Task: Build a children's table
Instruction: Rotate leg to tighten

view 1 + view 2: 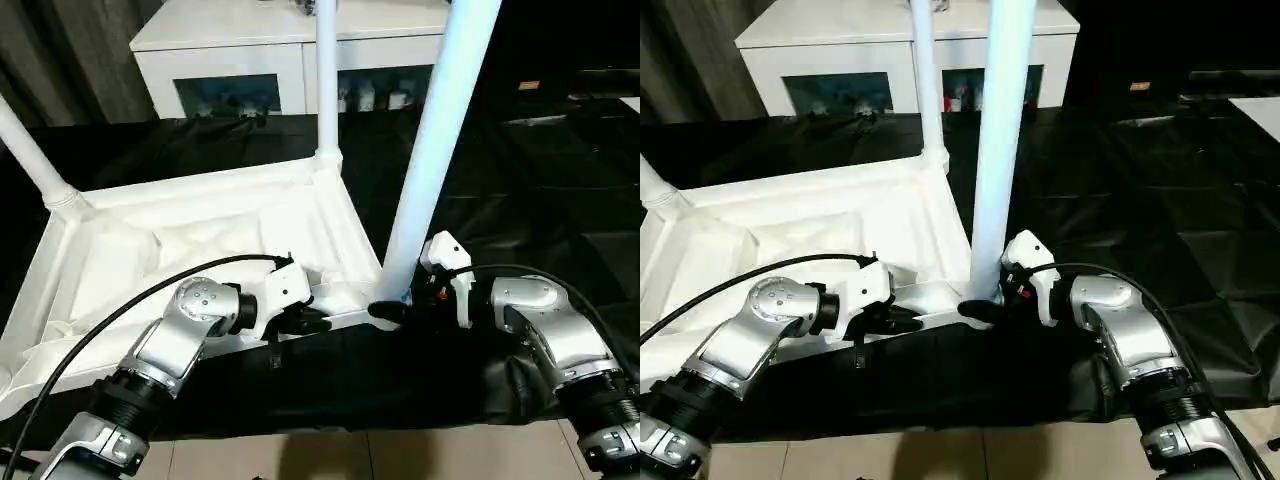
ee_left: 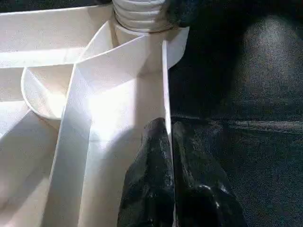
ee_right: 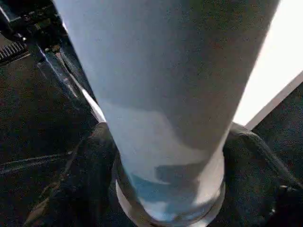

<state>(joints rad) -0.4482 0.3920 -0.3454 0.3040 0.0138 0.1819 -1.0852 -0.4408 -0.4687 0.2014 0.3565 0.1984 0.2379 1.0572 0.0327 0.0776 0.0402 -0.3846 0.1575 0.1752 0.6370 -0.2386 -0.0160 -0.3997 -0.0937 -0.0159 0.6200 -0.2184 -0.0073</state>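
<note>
The white tabletop [image 1: 200,230] lies upside down on a black cloth, ribbed underside up. One white leg [image 1: 30,155] stands in the far left corner socket and another leg [image 1: 326,80] in the far right one. A third leg [image 1: 430,150] rises from the near right corner. My right gripper [image 1: 388,311] is at this leg's base, with a dark finger [image 3: 90,161] pressed against each side of the tube. My left gripper [image 2: 168,125] is shut on the tabletop's thin near rim wall [image 2: 165,85], a short way left of that corner.
The black cloth [image 1: 520,180] covers the work surface to the right and behind. A white cabinet with glass doors [image 1: 230,50] stands at the back. Tiled floor [image 1: 330,455] shows below the near edge. A black cable loops over my left forearm [image 1: 150,360].
</note>
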